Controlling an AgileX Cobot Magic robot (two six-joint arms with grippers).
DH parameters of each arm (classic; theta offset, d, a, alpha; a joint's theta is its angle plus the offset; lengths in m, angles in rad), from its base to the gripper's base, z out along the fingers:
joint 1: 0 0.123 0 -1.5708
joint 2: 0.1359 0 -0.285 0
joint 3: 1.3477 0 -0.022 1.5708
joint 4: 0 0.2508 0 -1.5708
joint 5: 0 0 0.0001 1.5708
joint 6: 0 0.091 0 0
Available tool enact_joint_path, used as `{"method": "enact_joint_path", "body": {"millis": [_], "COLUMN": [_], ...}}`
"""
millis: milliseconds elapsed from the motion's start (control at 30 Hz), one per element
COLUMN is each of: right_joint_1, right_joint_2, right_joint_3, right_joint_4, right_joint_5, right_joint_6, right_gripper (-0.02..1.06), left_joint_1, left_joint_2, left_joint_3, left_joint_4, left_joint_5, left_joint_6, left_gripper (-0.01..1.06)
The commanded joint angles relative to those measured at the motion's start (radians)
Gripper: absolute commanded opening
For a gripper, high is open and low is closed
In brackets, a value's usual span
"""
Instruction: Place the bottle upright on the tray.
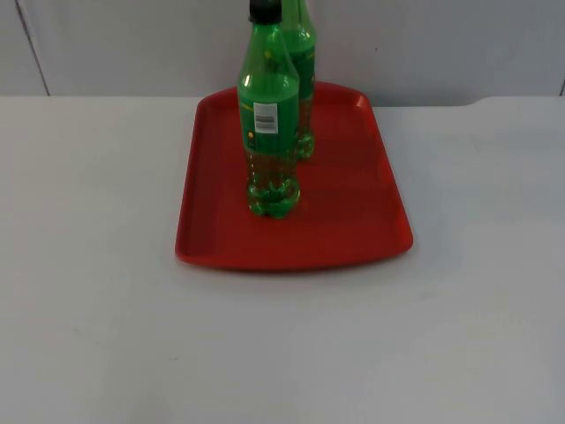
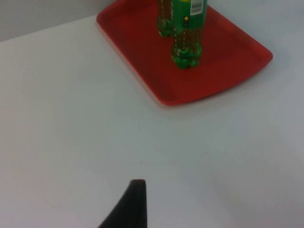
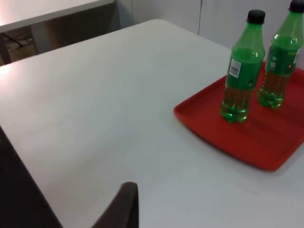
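White table (image 1: 106, 336), bare surface, rounded far corner in the right wrist view. Grey partition wall (image 1: 441, 44) along its far edge, thin vertical seam at left. Second white tabletop (image 3: 47, 9) beyond the table, dark underneath.

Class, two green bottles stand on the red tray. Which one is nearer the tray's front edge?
The front bottle, with the black cap and white barcode label facing the top camera. The other bottle stands behind it, partly hidden, towards the tray's far edge.
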Motion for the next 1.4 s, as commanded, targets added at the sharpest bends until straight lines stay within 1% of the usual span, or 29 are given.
{"method": "enact_joint_path", "body": {"millis": [0, 33, 67, 200, 233, 333, 467, 500, 700, 767, 1367], "right_joint_1": [0.003, 0.003, 0.003, 0.003, 0.003, 0.003, 0.001, 0.001, 0.001, 0.001, 0.001], "right_joint_2": [-0.041, -0.041, -0.053, -0.102, -0.102, -0.108, -0.108, -0.108, -0.108, -0.108, -0.108], "right_joint_3": [0.003, 0.003, 0.003, 0.003, 0.003, 0.005, 0.019, 0.031, 0.031, 0.031, 0.031], "right_joint_4": [-0.015, -0.015, -0.031, -0.093, -0.093, -0.14, -0.145, -0.15, -0.168, -0.168, -0.168], "right_joint_5": [0.061, 0.061, 0.081, 0.138, 0.138, 0.16, 0.19, 0.202, 0.202, 0.202, 0.202], "right_joint_6": [-0.008, -0.008, -0.003, 0.068, 0.068, 0.11, 0.114, 0.13, 0.169, 0.199, 0.2], "right_gripper": [1.05, 1.05, 1.05, 1.05, 1.05, 1.05, 1.05, 1.05, 1.05, 1.05, 1.05], "left_joint_1": [-0.007, -0.007, -0.007, -0.007, -0.007, -0.007, -0.007, -0.007, -0.007, -0.007, -0.007], "left_joint_2": [-0.005, -0.005, -0.005, -0.005, -0.005, -0.005, -0.005, -0.005, -0.005, -0.005, -0.005], "left_joint_3": [0.004, 0.004, 0.004, 0.004, 0.004, 0.004, 0.004, 0.004, 0.004, 0.004, 0.004], "left_joint_4": [0.007, 0.007, 0.007, 0.007, 0.007, 0.007, 0.007, 0.007, 0.007, 0.009, 0.009], "left_joint_5": [-0.009, -0.009, -0.009, -0.009, -0.009, -0.009, -0.009, -0.009, -0.009, -0.009, -0.009], "left_joint_6": [-0.004, -0.004, -0.004, -0.004, -0.004, -0.004, -0.004, -0.004, -0.004, -0.004, -0.004], "left_gripper": [1.05, 1.05, 1.05, 1.05, 1.05, 1.05, 1.05, 1.05, 1.05, 1.05, 1.05]}}
